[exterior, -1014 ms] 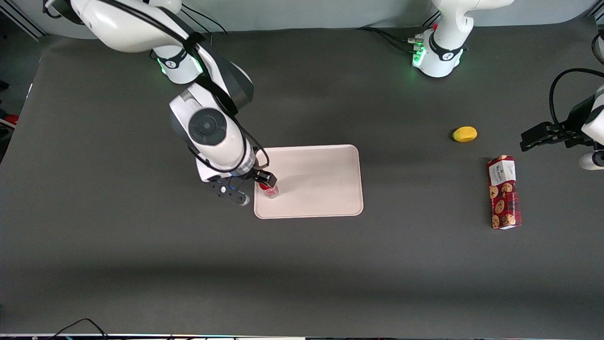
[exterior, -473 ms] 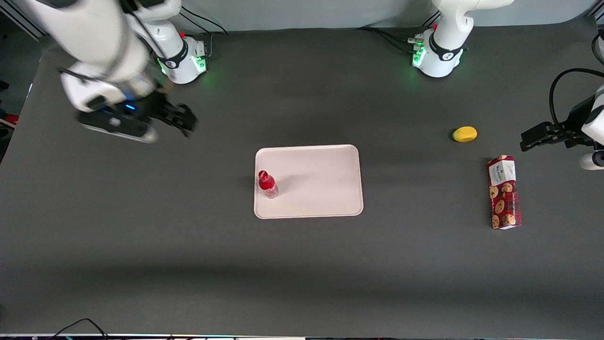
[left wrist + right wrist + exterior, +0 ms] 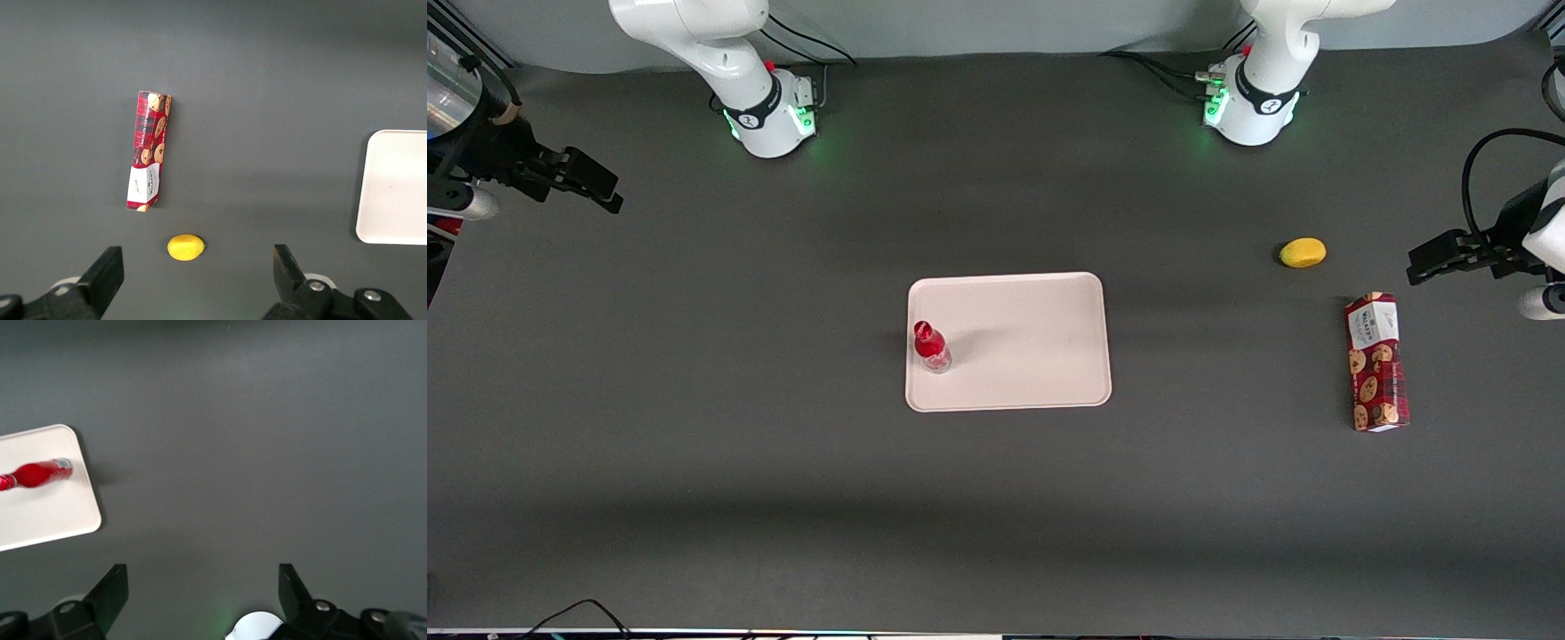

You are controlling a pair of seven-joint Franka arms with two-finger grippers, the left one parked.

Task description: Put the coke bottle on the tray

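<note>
On tray (image 3: 1032, 311), coke bottle (image 3: 930, 345), pincer (image 3: 591, 185) well apart

Red coke bottle (image 3: 931, 346), pinkish-white tray (image 3: 1032, 356), black pincer (image 3: 596, 188), dark grey table (image 3: 783, 498), yellow lemon (image 3: 1303, 252).

my gripper (image 3: 591, 185) spread wide, empty, up at the working arm's end of the table, well apart from tray (image 3: 1040, 356), coke bottle (image 3: 931, 347) upright on tray near its rim, only obstacle there, cookie box (image 3: 1376, 363) and lemon (image 3: 1303, 252) toward the parked arm's end, I see bare mat (image 3: 738, 356) between gripper and tray
</note>
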